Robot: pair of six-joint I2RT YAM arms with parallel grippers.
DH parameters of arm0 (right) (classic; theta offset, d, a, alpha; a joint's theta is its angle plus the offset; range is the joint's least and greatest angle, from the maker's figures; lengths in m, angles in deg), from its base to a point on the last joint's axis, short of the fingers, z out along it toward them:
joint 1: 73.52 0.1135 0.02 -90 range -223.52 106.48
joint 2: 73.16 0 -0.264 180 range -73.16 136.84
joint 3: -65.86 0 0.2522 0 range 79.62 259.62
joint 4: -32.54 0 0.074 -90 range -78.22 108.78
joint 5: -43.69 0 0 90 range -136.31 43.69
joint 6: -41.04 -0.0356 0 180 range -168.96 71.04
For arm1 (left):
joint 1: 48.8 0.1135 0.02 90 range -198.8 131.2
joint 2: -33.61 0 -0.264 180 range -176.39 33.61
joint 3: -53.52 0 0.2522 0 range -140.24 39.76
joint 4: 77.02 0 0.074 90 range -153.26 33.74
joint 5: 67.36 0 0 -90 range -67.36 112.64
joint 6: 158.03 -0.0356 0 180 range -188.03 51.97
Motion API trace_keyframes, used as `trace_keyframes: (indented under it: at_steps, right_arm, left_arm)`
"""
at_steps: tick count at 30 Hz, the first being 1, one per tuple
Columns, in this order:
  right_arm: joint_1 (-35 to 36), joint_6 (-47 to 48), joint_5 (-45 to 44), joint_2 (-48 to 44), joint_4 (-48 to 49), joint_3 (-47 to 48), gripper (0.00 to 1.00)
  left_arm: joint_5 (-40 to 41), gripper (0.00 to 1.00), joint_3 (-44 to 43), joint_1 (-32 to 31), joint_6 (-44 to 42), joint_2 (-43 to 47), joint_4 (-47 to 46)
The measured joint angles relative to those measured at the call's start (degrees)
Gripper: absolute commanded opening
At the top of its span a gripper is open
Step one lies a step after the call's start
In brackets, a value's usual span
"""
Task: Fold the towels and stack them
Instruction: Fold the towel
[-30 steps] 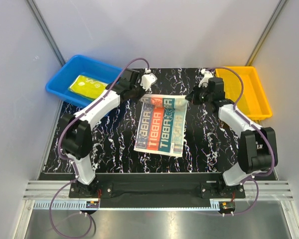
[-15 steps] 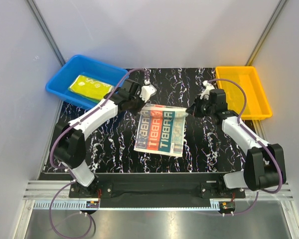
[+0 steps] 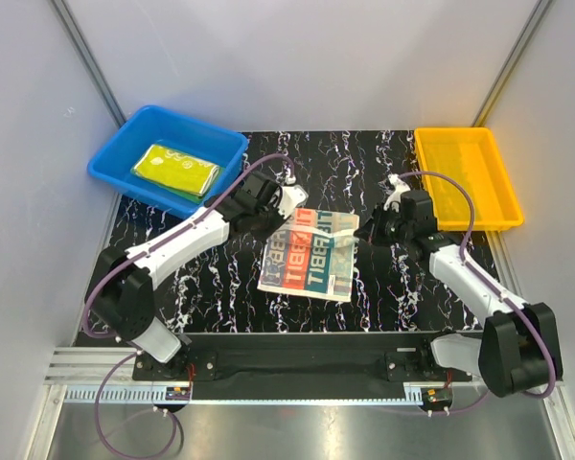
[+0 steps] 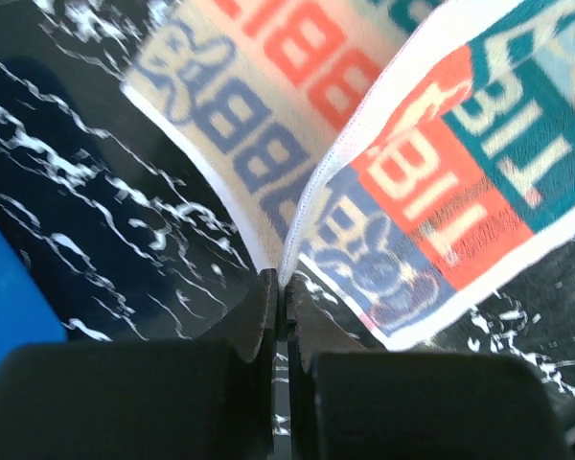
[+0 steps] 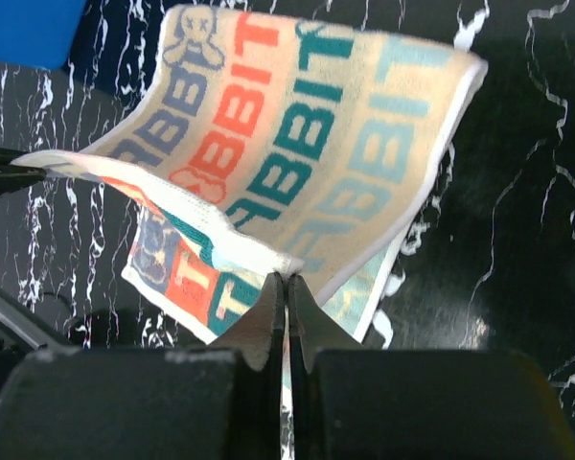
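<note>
Both grippers are clenched on the striped towel (image 3: 311,254), which lies at the middle of the black marbled table (image 3: 220,287) between the two arms. Left gripper (image 3: 297,211): in its wrist view the left gripper (image 4: 281,287) has its jaws pressed together with only the towel's white hem between them, and the striped towel (image 4: 441,172) rises from that pinch and curls over, its orange, teal and navy lettered blocks facing the camera. Right gripper (image 3: 366,230): in its wrist view the right gripper (image 5: 286,278) is likewise closed tight, grasping a bunched fold at the cloth's edge. From there the striped towel (image 5: 297,125) spreads away, pale side with letters uppermost, and a lower layer shows beneath the lifted part. From overhead I read the far edge as raised off the table and doubled toward the near edge, one gripper at each far corner, while the near half lies flat. The left side of the fold looks slightly further over than the right. The yellow towel (image 3: 172,165) sits folded inside the blue tub (image 3: 163,117) at far left. The yellow tray (image 3: 424,172) stands at far right, well apart from the cloth.
</note>
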Motion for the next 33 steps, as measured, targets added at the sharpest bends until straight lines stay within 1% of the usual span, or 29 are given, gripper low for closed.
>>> trace_keyframes:
  at_steps: [4,10,17,20,26,28,31,33]
  right_arm:
    - [0.28,-1.60,0.20,-4.46,-1.01,-3.65,0.00]
    - [1.09,-3.96,1.46,-8.48,-2.19,-7.19,0.00]
    - [1.18,-5.20,2.10,-12.57,-4.02,-8.37,0.00]
    - [1.33,-6.03,3.02,-15.02,-3.91,-10.25,0.00]
    - [1.55,-10.56,4.83,-15.91,-0.55,-17.64,0.00]
    - [1.66,-11.98,5.53,-15.82,-0.11,-19.67,0.03]
    - [1.77,-12.90,5.75,-15.56,-0.50,-20.39,0.09]
    - [1.77,-12.94,5.55,-15.41,-1.05,-20.39,0.14]
  left_arm:
    - [1.01,0.00,2.62,-0.55,1.68,0.87,2.19]
    - [3.37,0.00,2.93,-1.70,4.61,1.20,4.13]
    - [3.50,0.00,5.49,-2.36,7.58,3.37,4.76]
    - [2.99,0.05,7.72,-2.71,8.57,4.94,4.59]
    - [1.33,0.08,9.68,-3.23,9.64,5.25,5.03]
    - [0.63,0.09,10.40,-3.26,10.29,5.01,5.01]
    - [-0.15,0.22,11.82,-3.37,11.43,4.74,5.09]
    - [-0.15,0.25,12.52,-3.37,12.20,4.31,5.75]
